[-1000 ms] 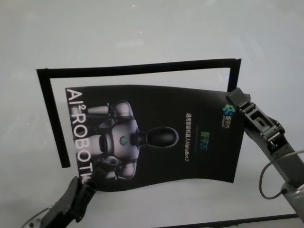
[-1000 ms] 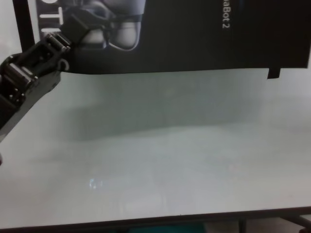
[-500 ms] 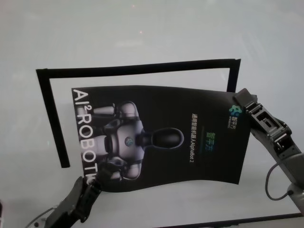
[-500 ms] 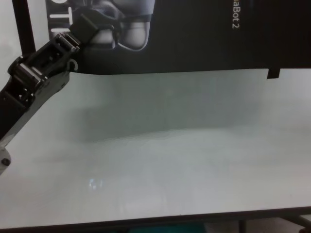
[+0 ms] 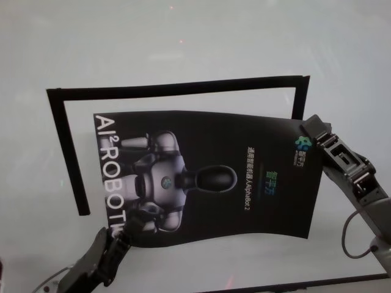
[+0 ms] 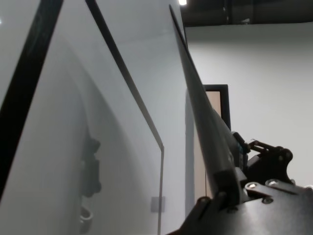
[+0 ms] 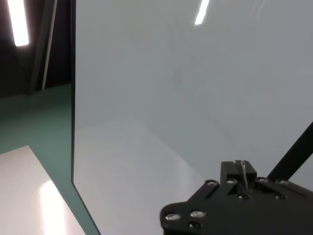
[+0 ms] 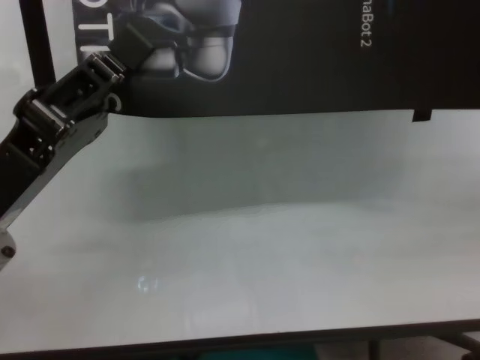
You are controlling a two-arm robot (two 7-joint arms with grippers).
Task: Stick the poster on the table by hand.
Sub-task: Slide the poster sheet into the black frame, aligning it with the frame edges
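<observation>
The poster [image 5: 208,137], a black glossy sheet with a grey robot picture and white letters, is held slightly curved just above the white table [image 5: 183,43]. My left gripper [image 5: 116,235] is shut on its near left corner, also seen in the chest view [image 8: 136,39]. My right gripper [image 5: 308,126] is shut on its far right corner. In the left wrist view the poster [image 6: 200,112] shows edge-on, running into the left gripper [image 6: 230,188]. In the right wrist view only a thin edge of it sits in the right gripper [image 7: 240,176].
Narrow black strips lie on the table as a frame: a long far strip [image 5: 177,87], a left strip [image 5: 68,152] and a right strip [image 5: 300,97] mostly hidden under the poster. The poster's left edge lies right of the left strip. The table's dark near edge [image 8: 225,343] runs below.
The poster and both grippers have shifted a little to the right and toward me over the last second; little has moved in the last half second. Both grips are unchanged.
</observation>
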